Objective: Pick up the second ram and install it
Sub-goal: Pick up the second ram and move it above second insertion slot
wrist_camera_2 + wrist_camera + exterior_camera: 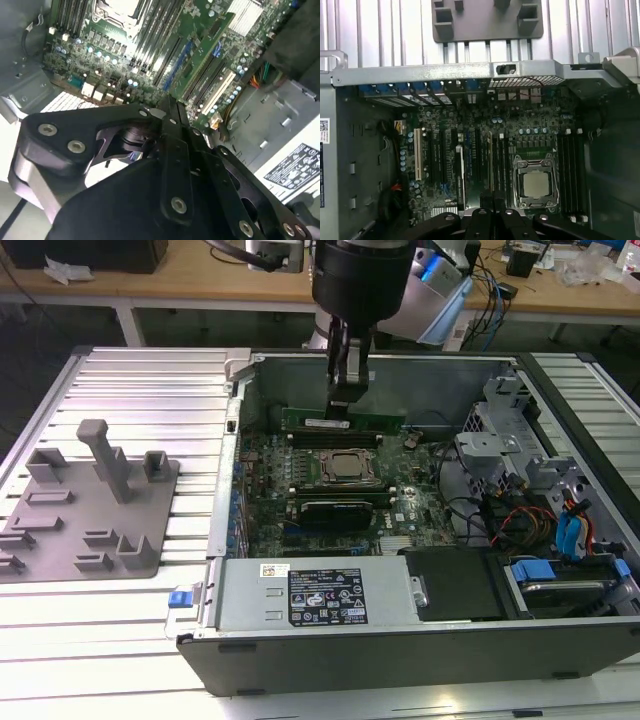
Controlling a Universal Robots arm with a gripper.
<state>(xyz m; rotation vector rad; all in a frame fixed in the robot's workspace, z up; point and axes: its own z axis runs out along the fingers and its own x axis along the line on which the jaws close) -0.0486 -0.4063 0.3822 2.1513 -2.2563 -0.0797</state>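
Note:
In the exterior view my gripper (340,408) reaches down into the open computer case, shut on the second ram (378,423). The ram is a thin green stick held on its long edge in the air over the memory slots on the processor's near side. It is not seated in a slot. In the second wrist view the black fingers (176,131) are pressed together above the motherboard (165,55). The first wrist view shows the ram edge-on as a thin line (490,170) running from the gripper (492,215), beside the processor (536,184).
The computer case (232,490) lies open on a ribbed metal table. A grey tray (50,540) with upright fixtures sits at the exterior view's left. The power supply (320,595) fills the case's near side. Drive bays and cables (540,510) crowd the exterior view's right.

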